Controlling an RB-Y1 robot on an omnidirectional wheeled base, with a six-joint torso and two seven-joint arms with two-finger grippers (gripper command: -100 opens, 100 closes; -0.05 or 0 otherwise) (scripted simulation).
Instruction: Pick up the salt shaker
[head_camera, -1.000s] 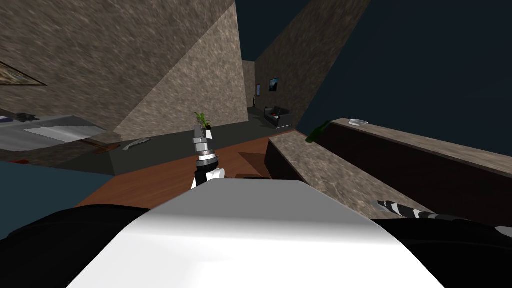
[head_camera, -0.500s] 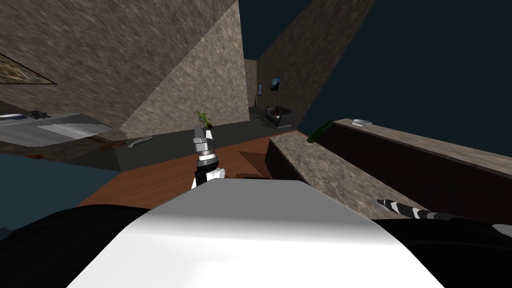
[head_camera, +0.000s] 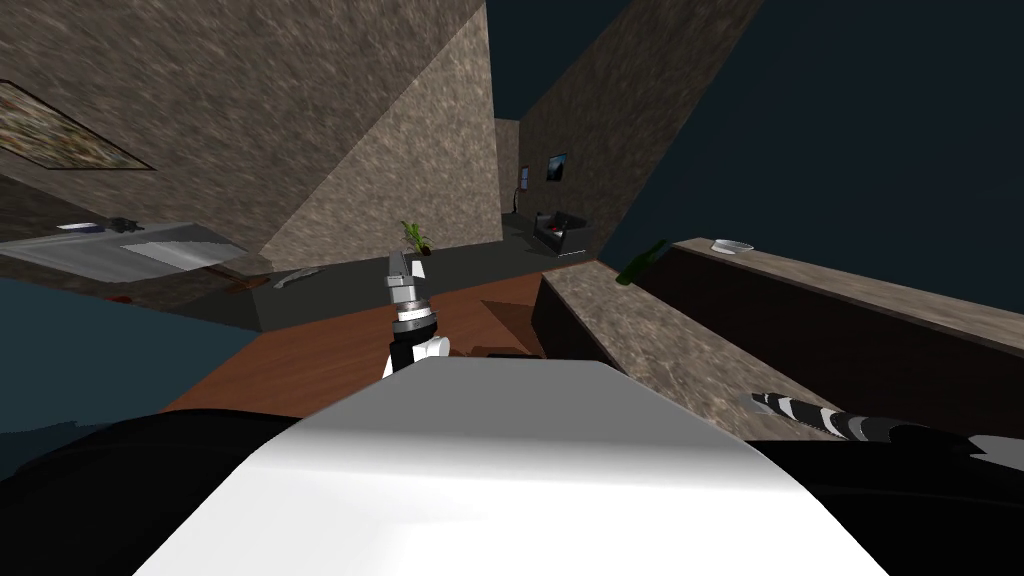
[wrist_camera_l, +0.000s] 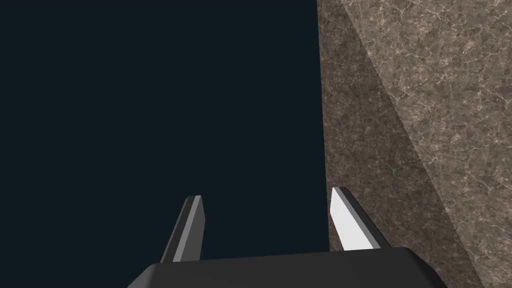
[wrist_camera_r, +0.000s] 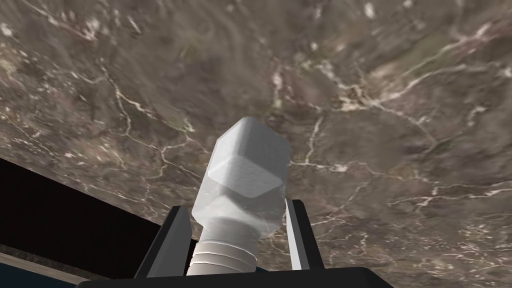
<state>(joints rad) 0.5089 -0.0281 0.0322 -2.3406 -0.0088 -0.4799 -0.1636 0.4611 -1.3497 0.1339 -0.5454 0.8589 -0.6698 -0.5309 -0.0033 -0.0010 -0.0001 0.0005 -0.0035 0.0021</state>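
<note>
1. Grip: my right gripper (wrist_camera_r: 239, 206) is clamping the white, faceted, part-translucent salt shaker (wrist_camera_r: 247, 165), with one thin grey finger pressing each side just above its ribbed neck.
2. The shaker's long axis is running straight along the fingers. Its ribbed end is sitting toward the dark gripper body and its blocky end is sticking out past the fingertips. It is lying dead ahead of the tool, already between the blades, and the right arm is the one doing the work.
3. Beyond that blocky end, a brown, white-veined stone surface (wrist_camera_r: 375, 100) is facing the gripper. I am not able to tell whether the shaker is touching it or hanging clear. I am judging the coming move as a pull back along that axis, away from the stone, without loosening the grip.
4. My left gripper (wrist_camera_l: 267, 194) is standing open and empty, fingers spread, taking no part.
5. Farther out in the head view, a brown stone counter (head_camera: 640, 340) is running along my right side. A dark green bottle (head_camera: 638, 265) is showing near its far end, and a small white dish (head_camera: 732, 245) is resting on the higher ledge behind.
6. Farthest off, a green potted plant (head_camera: 415, 240) and a dark sofa (head_camera: 555, 232) are sitting beyond the reddish wooden floor (head_camera: 320, 360).
</note>
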